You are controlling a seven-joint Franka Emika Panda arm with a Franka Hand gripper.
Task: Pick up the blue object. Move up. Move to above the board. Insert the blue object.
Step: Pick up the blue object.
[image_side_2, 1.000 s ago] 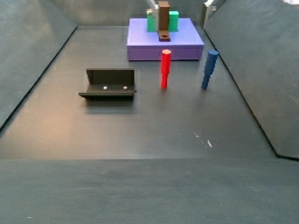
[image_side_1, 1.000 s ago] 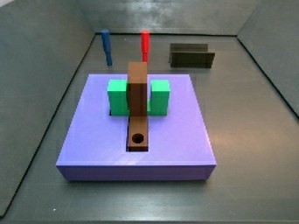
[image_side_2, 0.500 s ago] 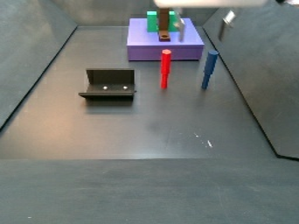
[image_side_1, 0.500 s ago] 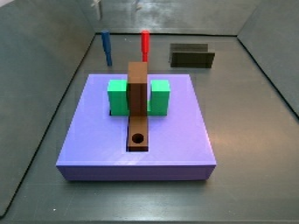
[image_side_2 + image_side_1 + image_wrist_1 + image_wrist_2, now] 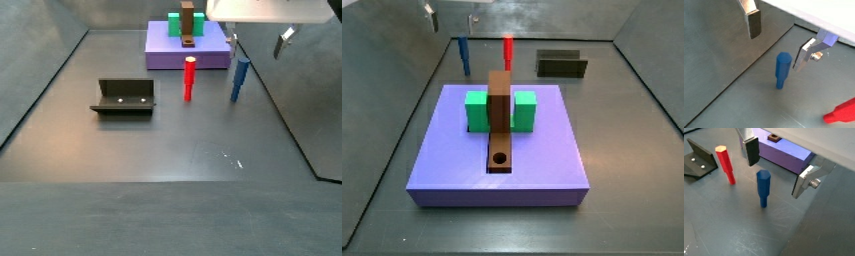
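The blue object stands upright beside the red peg; gripper hovers above it, fingers apart, mostly cropped at the frame's top right.

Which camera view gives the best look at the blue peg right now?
A wrist view shows the blue peg best: large, upright on the floor, under the open gripper, red peg nearby. The other wrist shot also shows it close. Both side views show it only small, at the far wall or beside the purple slab.

I see the gripper above the blue object, which looks like smooth plastic. The fingers are shiny metal with dull dark pads. The counter is dull grey.
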